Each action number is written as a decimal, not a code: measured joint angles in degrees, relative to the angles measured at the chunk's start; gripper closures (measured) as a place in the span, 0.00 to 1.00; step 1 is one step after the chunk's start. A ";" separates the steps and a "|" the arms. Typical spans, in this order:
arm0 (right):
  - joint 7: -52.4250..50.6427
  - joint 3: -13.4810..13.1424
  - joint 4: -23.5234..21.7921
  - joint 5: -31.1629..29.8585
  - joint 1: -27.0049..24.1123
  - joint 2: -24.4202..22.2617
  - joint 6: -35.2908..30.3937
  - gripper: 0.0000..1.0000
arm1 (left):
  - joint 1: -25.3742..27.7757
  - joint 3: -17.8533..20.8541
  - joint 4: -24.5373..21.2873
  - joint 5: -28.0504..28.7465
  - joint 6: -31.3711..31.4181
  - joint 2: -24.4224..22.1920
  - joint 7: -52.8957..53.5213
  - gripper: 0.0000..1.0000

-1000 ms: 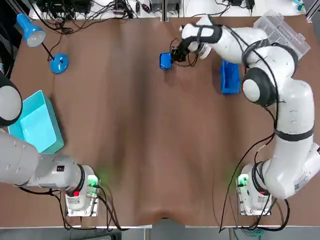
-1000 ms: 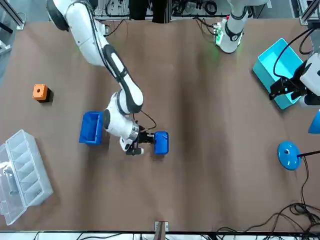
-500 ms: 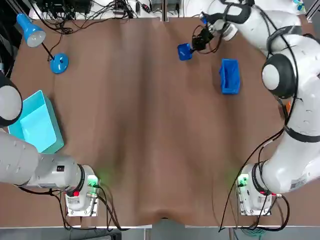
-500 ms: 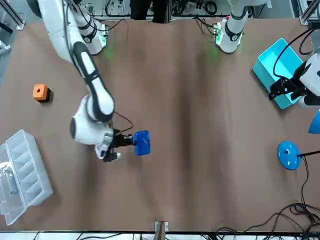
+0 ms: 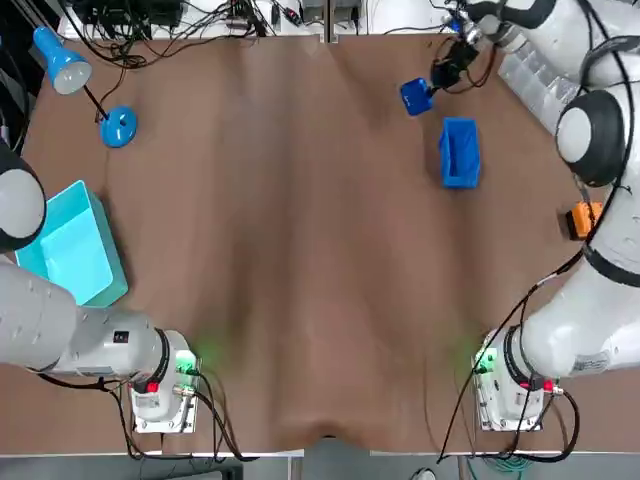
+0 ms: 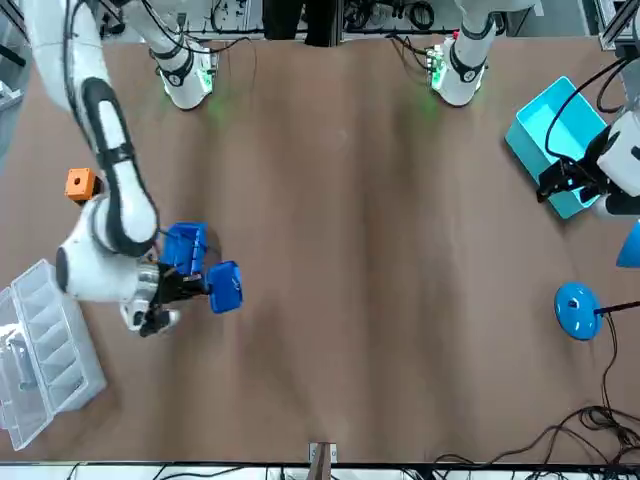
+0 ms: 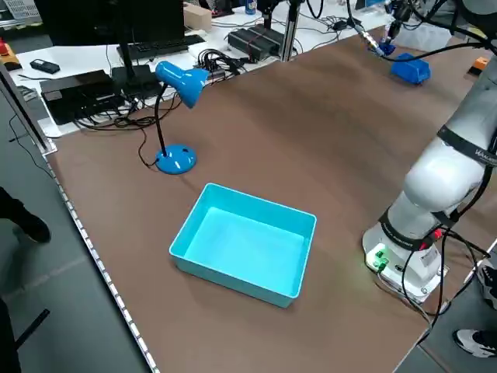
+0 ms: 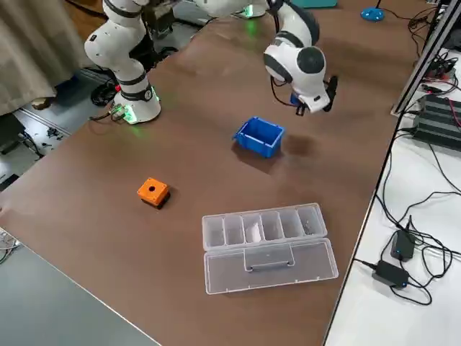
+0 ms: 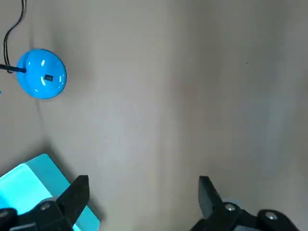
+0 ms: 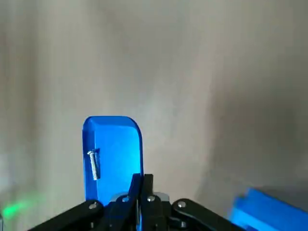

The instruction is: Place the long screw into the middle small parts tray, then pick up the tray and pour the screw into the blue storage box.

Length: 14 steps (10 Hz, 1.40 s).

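Top view puts the right tool (image 5: 438, 77) far out over the back of the bench (image 5: 300, 250), clenched on one end of the small blue tray (image 5: 416, 96), which it holds clear of the surface; the right side view shows the tray's shadow on the brown top below it. The tray's long axis runs away from the fingers toward the robot's left, and its free rounded end points that way. Right wrist view shows the two fingers pressed together on the tray's near rim, and the long screw (image 10: 94, 164) lying inside the tray close to one side wall. The screw's long axis runs parallel with the tray's length, and its head looks to be at the end pointing away from the fingers. The blue storage box (image 5: 459, 152) sits on the bench near the tray but apart from it, on the side toward the arms' bases, with its own long axis running from front to back of the bench. Farther to the robot's right lie an orange block (image 8: 153, 190) and a clear compartment case (image 8: 266, 241) with its lid folded open. The left tool (image 9: 142, 192) hangs released, its fingers spread wide, over the bench beside the cyan bin (image 5: 70, 245) and near the blue lamp base (image 9: 42, 73).
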 joint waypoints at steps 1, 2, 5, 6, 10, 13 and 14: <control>-2.01 -0.02 0.00 -2.56 -2.96 -0.08 -1.38 0.97 | 0.00 0.01 0.00 0.00 0.00 0.01 0.00 0.00; -3.48 -0.02 0.03 -4.69 -5.42 -0.34 -2.92 0.97 | 0.00 0.02 0.00 0.00 0.00 0.03 0.00 0.00; -4.79 -0.01 -0.01 -11.23 -9.50 -3.49 -9.85 0.97 | 0.01 0.03 0.00 0.00 0.00 0.30 0.00 0.00; -4.79 0.00 -0.19 -13.19 -9.85 -4.18 -11.28 0.97 | 0.01 0.03 0.00 0.00 0.00 0.34 0.00 0.00; -4.78 0.01 -2.71 -18.06 -10.57 -4.37 -13.04 0.97 | 0.01 0.03 0.00 0.00 0.00 0.41 0.00 0.00; -4.73 0.72 -2.15 -28.12 -8.65 -4.75 -12.35 0.97 | 0.63 0.15 0.00 -0.22 0.00 0.96 0.00 0.00; -4.68 0.75 -1.88 -29.81 -7.62 -4.87 -11.81 0.97 | 0.87 0.15 0.00 -0.24 0.00 1.01 0.00 0.00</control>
